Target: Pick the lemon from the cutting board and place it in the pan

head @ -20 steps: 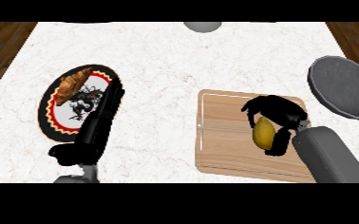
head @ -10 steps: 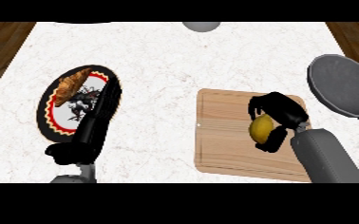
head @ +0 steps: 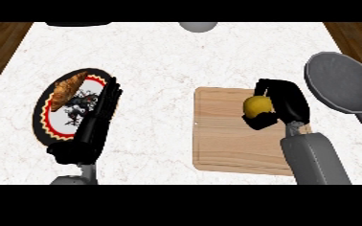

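A: lemon status?
B: lemon [head: 257,105] is in the right hand [head: 281,104]. Fingers [head: 272,88] arch over its top, thumb curls in under it, so it's wrapped on three sides. Only the side facing away from the palm shows.

A: how does it look?
B: small, rounded, plain yellow, a little darker where the fingers shade it. No marks I can make out.

A: where relative to the board?
B: over the right part of the cutting board [head: 226,134], near its top edge. Can't tell whether it touches the wood.

A: pan?
B: pan [head: 338,81] is on the back-of-hand side of the fingers, near them but apart. Grey, round, cut off by the view's right edge.

A: left hand?
B: left hand [head: 96,119], fingers straight, nothing in them, lying along the right rim of the plate [head: 50,119] on the marble tabletop [head: 176,62]. A croissant [head: 69,87] sits on the plate to the left of the fingers.
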